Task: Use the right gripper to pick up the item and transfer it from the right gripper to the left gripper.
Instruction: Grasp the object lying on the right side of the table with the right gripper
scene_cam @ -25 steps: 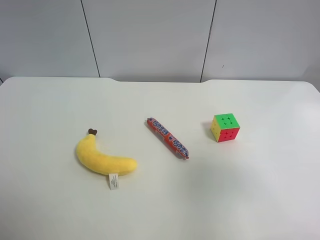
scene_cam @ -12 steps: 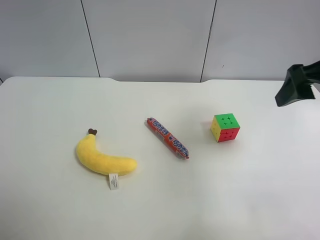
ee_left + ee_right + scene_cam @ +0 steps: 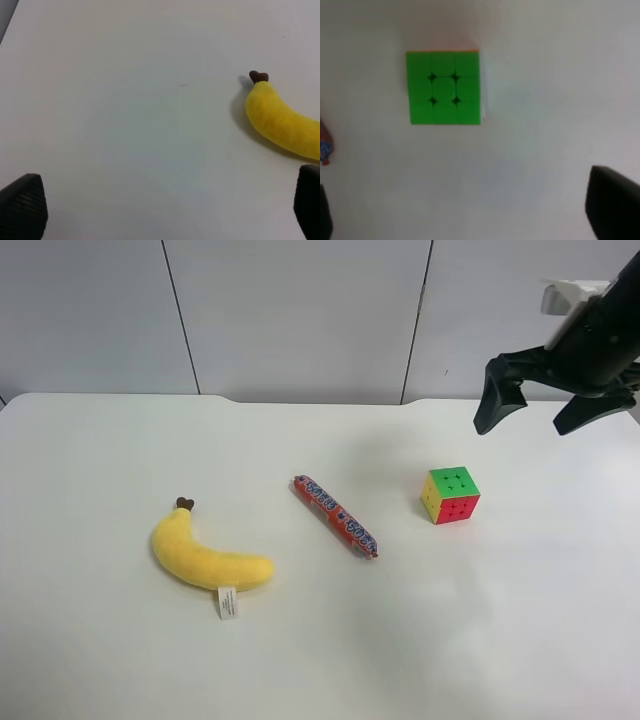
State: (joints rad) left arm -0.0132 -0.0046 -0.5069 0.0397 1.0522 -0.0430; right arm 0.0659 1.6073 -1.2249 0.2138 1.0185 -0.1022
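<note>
The puzzle cube sits on the white table, green face up, red and yellow sides showing. In the right wrist view the cube's green face lies below the camera. The right gripper, on the arm with a white bracket at the exterior high view's right, hovers open above and beyond the cube, apart from it. Its fingertips show spread at the right wrist view's corners. The left gripper is open and empty; one of its fingertips shows above bare table. It is out of the exterior high view.
A yellow plush banana with a white tag lies at the exterior high view's left; it also shows in the left wrist view. A red candy stick lies between banana and cube. Grey wall panels stand behind the table's far edge.
The right gripper has come in from the exterior high view's right edge and moved leftward, toward the space above the cube. The cube, stick and banana have not moved.
</note>
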